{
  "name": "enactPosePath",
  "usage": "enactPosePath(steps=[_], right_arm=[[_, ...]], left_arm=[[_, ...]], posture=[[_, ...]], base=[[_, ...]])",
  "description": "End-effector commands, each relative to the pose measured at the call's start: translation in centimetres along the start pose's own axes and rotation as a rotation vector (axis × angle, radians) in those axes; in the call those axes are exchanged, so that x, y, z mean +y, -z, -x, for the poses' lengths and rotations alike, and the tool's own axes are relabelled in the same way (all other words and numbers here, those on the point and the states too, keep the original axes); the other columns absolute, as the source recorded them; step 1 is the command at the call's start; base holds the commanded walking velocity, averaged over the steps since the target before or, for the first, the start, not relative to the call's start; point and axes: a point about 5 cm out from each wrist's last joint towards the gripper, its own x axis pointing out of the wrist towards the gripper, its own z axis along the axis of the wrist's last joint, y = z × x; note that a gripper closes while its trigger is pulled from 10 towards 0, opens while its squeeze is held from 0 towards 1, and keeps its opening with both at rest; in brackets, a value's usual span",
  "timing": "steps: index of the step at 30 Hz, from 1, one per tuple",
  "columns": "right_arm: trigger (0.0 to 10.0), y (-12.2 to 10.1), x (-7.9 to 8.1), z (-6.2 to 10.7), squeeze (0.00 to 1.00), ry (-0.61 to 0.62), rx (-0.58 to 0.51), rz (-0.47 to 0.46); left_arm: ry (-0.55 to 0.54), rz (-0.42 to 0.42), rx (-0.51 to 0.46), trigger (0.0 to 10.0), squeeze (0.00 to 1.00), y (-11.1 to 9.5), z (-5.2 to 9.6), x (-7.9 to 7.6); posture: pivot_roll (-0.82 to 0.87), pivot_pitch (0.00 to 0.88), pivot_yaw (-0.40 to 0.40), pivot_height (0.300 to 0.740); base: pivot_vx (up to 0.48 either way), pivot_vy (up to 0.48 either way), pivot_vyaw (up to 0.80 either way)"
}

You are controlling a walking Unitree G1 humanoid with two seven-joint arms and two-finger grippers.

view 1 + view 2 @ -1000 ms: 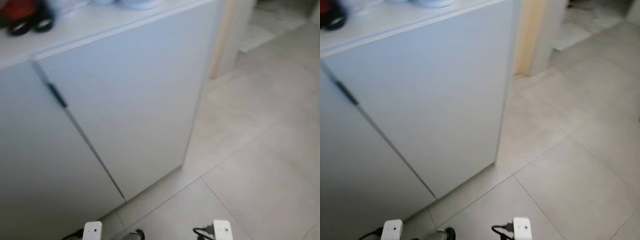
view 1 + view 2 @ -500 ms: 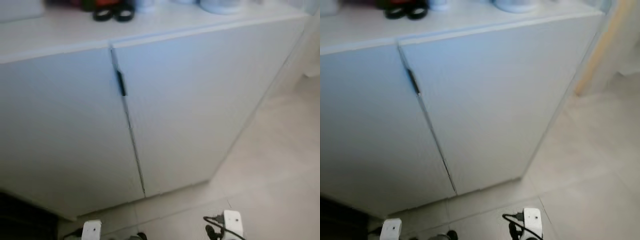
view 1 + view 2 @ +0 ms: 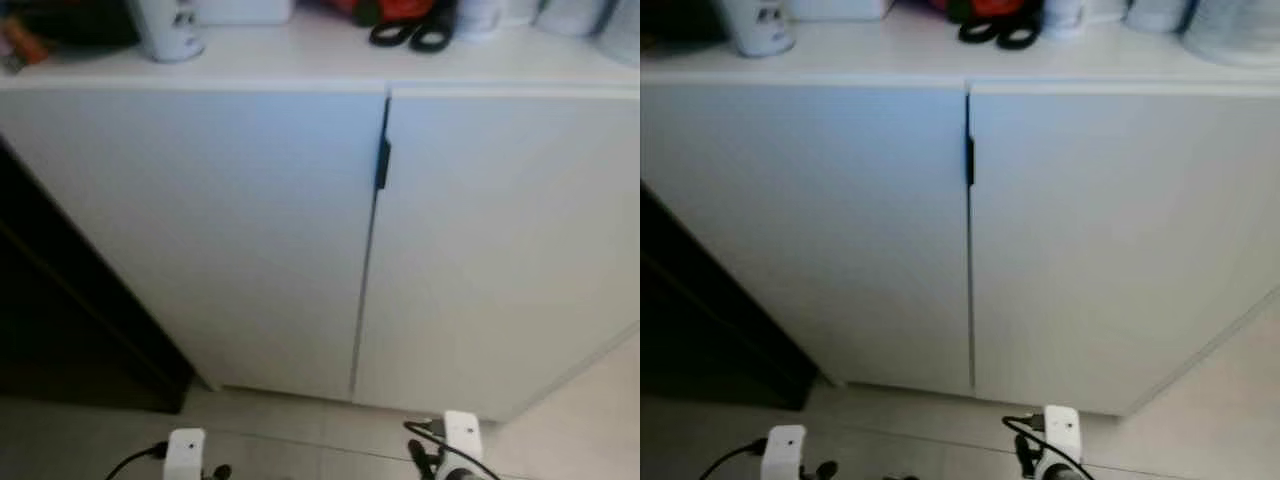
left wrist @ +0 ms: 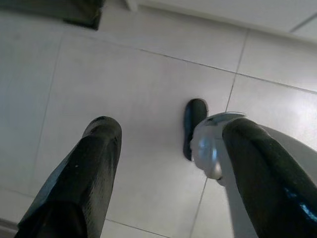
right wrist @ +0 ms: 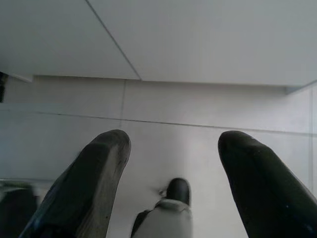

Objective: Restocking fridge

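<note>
The robot stands in front of a low white cabinet with two closed doors. Between the doors runs a thin vertical gap, and a small dark handle sits near the top of this gap. I cannot tell if this cabinet is the fridge of the task; nothing in view looks clearly like a fridge, and there are no goods in either claw.

Both arms hang low. The left claw points down at the floor, its two black fingers well apart and holding nothing. The right claw hangs also over the floor, near the base of the cabinet, with its fingers spread apart and empty. Under each claw a dark foot of the robot shows on the tiles.

The floor is made of large pale grey tiles with thin joints. To the robot's left of the cabinet there is a dark, solid piece of furniture or appliance.

On the white tabletop of the cabinet stand several things, all a little blurred: a white cup with dark marks toward the left, two black rings lying side by side near the middle, something red behind them, and pale round containers toward the right.
</note>
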Motion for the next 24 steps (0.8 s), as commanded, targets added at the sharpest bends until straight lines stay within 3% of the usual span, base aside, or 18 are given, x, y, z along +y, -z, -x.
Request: enactPosePath(steps=[1,3,13,24], right_arm=[[10.0,-0.8,0.7,-0.3,0.00,-0.018,-0.013,-0.001],[10.0,-1.1,0.8,-0.4,0.00,-0.019,-0.019,0.001],[10.0,-0.9,0.8,-0.3,0.00,-0.013,-0.031,-0.058],[10.0,1.0,0.7,0.1,0.00,-0.002,0.010,-0.085]], left_arm=[[-0.028,0.008,0.012,10.0,0.00,-0.1,0.0,0.7],[-0.030,0.008,0.009,10.0,0.00,-0.3,-0.1,0.8],[-0.060,0.014,0.036,10.0,0.00,0.6,0.2,1.5],[-0.059,-0.008,0.067,10.0,0.00,1.9,0.7,1.8]], posture=[[0.03,0.041,0.013,0.740],[0.03,0.040,0.012,0.740],[0.03,0.085,0.032,0.740],[0.03,0.134,0.063,0.740]], base=[[0.000,0.000,0.80],[0.000,0.000,0.80],[0.000,0.000,0.00],[0.000,0.393,0.00]])
